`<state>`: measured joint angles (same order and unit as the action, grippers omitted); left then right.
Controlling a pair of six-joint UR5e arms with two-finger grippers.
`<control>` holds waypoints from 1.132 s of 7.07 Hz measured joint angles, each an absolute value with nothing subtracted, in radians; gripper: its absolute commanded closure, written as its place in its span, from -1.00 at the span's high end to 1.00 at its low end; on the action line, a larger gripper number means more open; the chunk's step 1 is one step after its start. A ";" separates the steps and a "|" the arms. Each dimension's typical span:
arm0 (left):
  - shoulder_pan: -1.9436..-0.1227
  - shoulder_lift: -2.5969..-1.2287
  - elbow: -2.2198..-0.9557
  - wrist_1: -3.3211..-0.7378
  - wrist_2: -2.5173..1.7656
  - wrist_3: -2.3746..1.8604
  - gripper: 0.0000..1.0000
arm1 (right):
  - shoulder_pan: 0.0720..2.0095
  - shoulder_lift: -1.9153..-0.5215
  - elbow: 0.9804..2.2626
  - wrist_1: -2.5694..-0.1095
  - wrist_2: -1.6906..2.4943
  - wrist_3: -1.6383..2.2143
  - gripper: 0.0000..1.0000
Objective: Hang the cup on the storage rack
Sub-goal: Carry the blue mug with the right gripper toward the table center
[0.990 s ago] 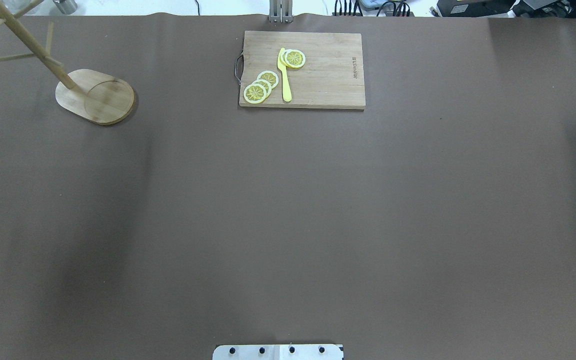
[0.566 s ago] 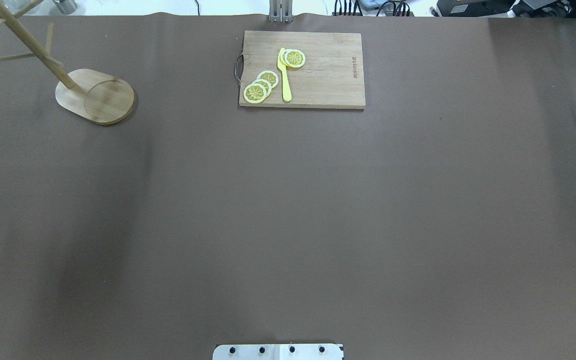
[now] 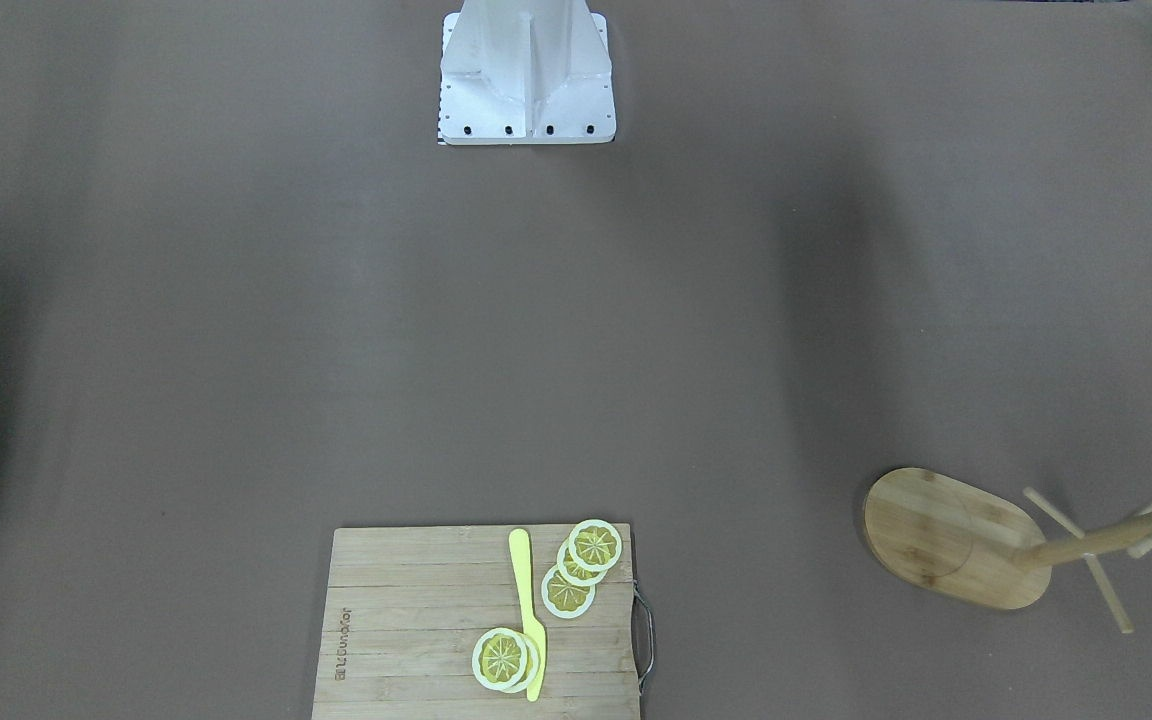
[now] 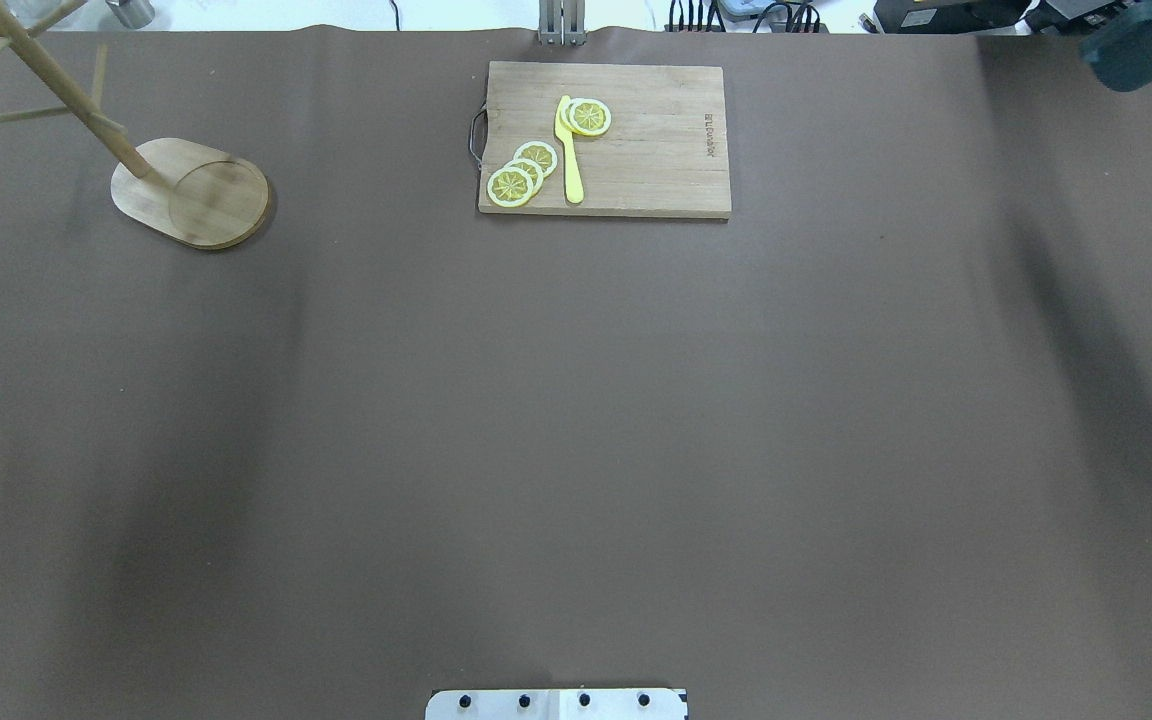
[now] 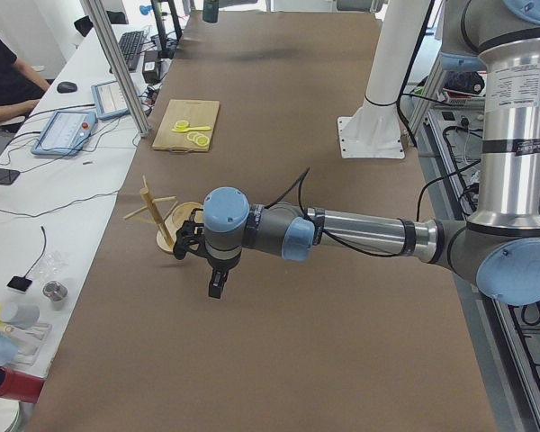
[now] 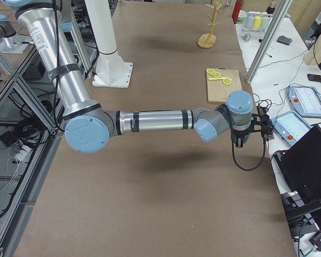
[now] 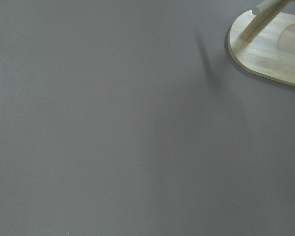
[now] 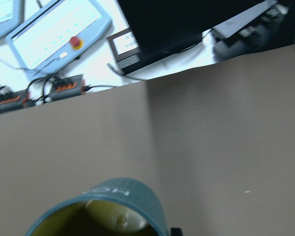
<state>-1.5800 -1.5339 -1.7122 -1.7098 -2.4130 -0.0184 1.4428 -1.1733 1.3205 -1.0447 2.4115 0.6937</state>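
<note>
The dark teal cup [image 4: 1141, 45] hangs in the air over the table's far right corner. In the right wrist view it [image 8: 108, 206] fills the bottom edge, yellow-olive inside, held close under the camera; my right gripper is shut on it, its fingers hidden. The bamboo storage rack [image 4: 191, 190] stands at the far left, its post leaning out of the frame; it also shows in the front view [image 3: 946, 535] and the left wrist view [image 7: 270, 49]. My left gripper [image 5: 216, 286] hovers near the rack's base; I cannot tell whether it is open.
A cutting board [image 4: 604, 138] with lemon slices [image 4: 521, 172] and a yellow knife [image 4: 569, 150] lies at the far middle. The robot's base plate [image 4: 556, 703] is at the near edge. Control boxes and cables [image 8: 49, 34] lie beyond the far edge.
The cup has come into the overhead view at the top right corner, moving from the right edge toward the far side. Its shadow on the table's right has shifted.
</note>
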 measured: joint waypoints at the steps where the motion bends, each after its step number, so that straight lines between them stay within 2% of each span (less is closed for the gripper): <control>1: -1.580 -1.538 -1.712 -1.710 -2.413 -0.018 0.98 | 1.350 -1.165 1.412 -1.076 2.458 0.696 -1.00; 3: -1.580 -1.541 -1.712 -1.711 -2.413 -0.019 0.98 | 1.151 -1.049 1.563 -1.320 2.425 0.706 -1.00; 5: -1.579 -1.542 -1.708 -1.711 -2.412 -0.020 0.98 | 0.960 -0.931 1.643 -1.540 2.256 0.757 -1.00; 8: -1.578 -1.543 -1.694 -1.715 -2.411 -0.020 0.98 | 0.754 -0.901 1.694 -1.573 2.064 0.801 -1.00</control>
